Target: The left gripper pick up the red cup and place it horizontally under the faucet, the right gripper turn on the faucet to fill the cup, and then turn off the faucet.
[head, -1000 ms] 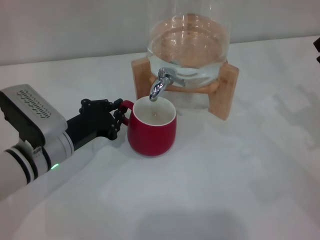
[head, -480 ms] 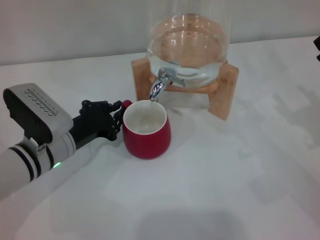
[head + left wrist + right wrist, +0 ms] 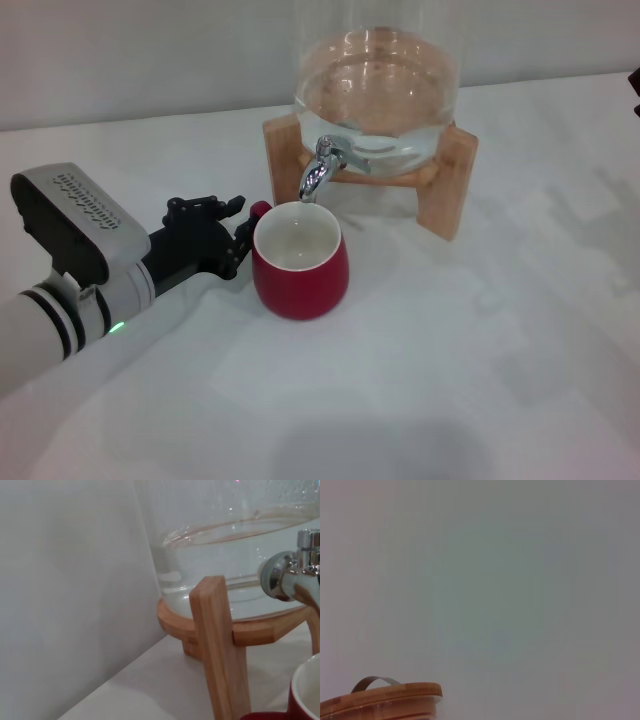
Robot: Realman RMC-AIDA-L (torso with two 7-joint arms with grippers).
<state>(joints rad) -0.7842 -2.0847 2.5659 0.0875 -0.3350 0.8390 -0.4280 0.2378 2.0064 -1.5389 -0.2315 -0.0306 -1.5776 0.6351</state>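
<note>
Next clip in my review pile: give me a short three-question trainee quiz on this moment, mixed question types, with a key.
1. True or false: the red cup lies on its side on the white table.
2. Multiple choice: the left gripper is at the cup's (A) handle side, (B) far rim, (C) base on the side away from the arm.
3. Short answer: what holds the glass jar that carries the faucet?

Key:
1. False. It stands upright, mouth up, just in front of the spout.
2. A. Its black fingers are at the small red handle.
3. A wooden stand.
</note>
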